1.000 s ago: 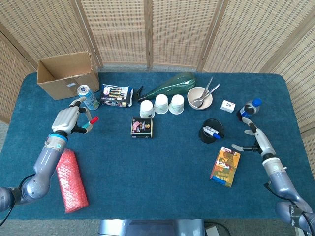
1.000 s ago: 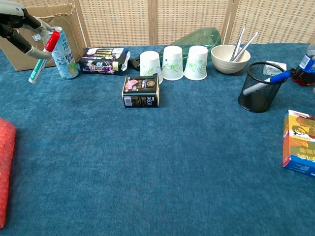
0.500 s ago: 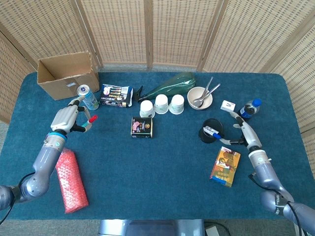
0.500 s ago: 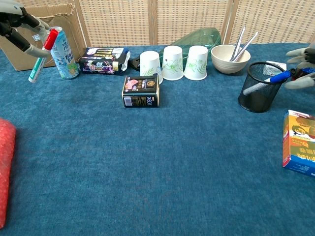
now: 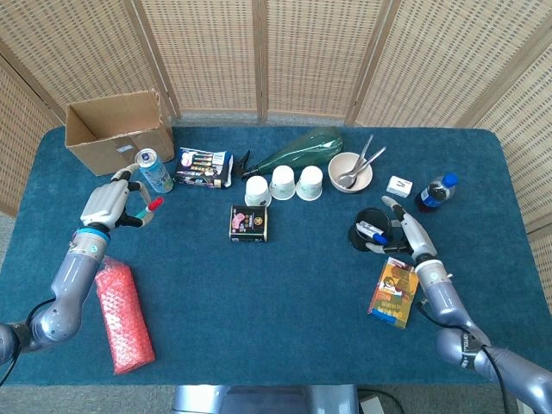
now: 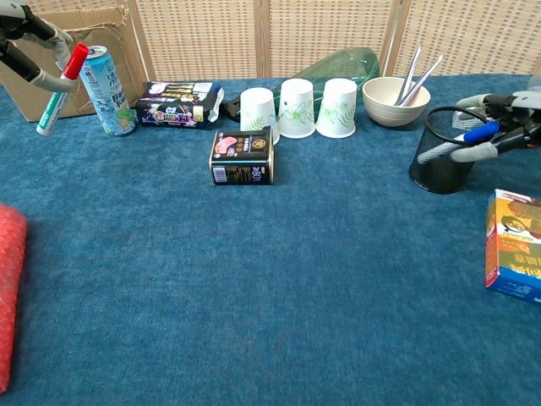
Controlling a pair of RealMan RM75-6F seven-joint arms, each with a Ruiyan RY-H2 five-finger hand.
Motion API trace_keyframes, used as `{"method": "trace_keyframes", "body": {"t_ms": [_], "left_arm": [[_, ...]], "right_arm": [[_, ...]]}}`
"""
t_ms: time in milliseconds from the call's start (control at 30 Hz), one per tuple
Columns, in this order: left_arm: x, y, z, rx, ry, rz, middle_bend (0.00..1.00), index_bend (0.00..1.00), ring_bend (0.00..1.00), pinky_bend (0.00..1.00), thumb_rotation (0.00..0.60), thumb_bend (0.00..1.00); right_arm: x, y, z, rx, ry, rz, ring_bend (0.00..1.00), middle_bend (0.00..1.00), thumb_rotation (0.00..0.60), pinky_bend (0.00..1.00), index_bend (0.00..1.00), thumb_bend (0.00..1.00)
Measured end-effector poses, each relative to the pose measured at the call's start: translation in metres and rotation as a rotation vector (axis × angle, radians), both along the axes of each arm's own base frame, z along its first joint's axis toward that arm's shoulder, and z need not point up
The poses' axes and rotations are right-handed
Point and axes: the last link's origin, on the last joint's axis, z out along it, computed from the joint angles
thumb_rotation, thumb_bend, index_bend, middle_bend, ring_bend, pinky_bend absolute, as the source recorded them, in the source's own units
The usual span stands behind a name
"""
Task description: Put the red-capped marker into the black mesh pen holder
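My left hand [image 5: 108, 203] holds the red-capped marker [image 5: 147, 210] up above the table's left side, beside a drink can; in the chest view the marker [image 6: 57, 91] slants with its red cap uppermost. The black mesh pen holder [image 5: 369, 233] stands at the right with a blue-capped marker [image 6: 478, 132] inside. My right hand [image 5: 402, 229] is at the holder's right side, fingers [image 6: 473, 154] spread along its wall and rim [image 6: 431, 150]. I cannot tell whether they press on it.
A cardboard box [image 5: 121, 129] and the can [image 5: 151, 169] sit at the back left. Three paper cups [image 5: 283, 183], a bowl [image 5: 349, 172] with spoons and a black carton [image 5: 248, 222] stand mid-table. Elsewhere lie a red pack [image 5: 125, 315] and a yellow box [image 5: 394, 293].
My right hand has swung left from near the table's right edge to the pen holder. My left hand has drifted a little left and back with the marker.
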Motion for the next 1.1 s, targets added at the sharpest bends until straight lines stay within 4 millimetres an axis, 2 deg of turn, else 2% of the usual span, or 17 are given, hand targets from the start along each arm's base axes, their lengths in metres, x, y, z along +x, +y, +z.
{"method": "trace_keyframes", "body": {"t_ms": [100,300,467,667,767,1100], "left_arm": [[-0.002,0.0,0.0,0.001,0.003,0.001,0.04,0.59,0.03,0.29,0.6,0.38],[-0.003,0.0,0.001,0.003,0.006,0.002,0.03,0.59,0.03,0.29,0.6,0.38],[-0.003,0.0,0.001,0.007,0.006,0.002,0.03,0.59,0.03,0.29,0.6,0.38],[-0.001,-0.001,0.0,-0.001,-0.002,-0.003,0.03,0.59,0.03,0.29,0.6,0.38],[0.001,-0.001,-0.002,-0.006,-0.01,-0.007,0.03,0.59,0.03,0.29,0.6,0.38],[0.006,-0.002,-0.004,-0.017,-0.054,-0.009,0.03,0.59,0.03,0.29,0.6,0.38]], "right_arm": [[0.001,0.002,-0.005,-0.018,-0.018,-0.004,0.33,0.36,0.6,0.33,0.2,0.0],[0.001,0.004,-0.01,-0.054,-0.023,0.004,0.41,0.45,0.6,0.34,0.32,0.05],[0.004,0.007,-0.007,-0.087,-0.028,0.024,0.43,0.47,0.6,0.35,0.34,0.09],[0.017,0.014,-0.002,-0.099,-0.048,0.08,0.43,0.47,0.6,0.35,0.34,0.12],[0.031,0.02,-0.001,-0.094,-0.068,0.125,0.43,0.47,0.6,0.35,0.34,0.13],[0.099,0.055,-0.004,0.0,-0.141,0.347,0.43,0.47,0.6,0.35,0.35,0.11]]}}
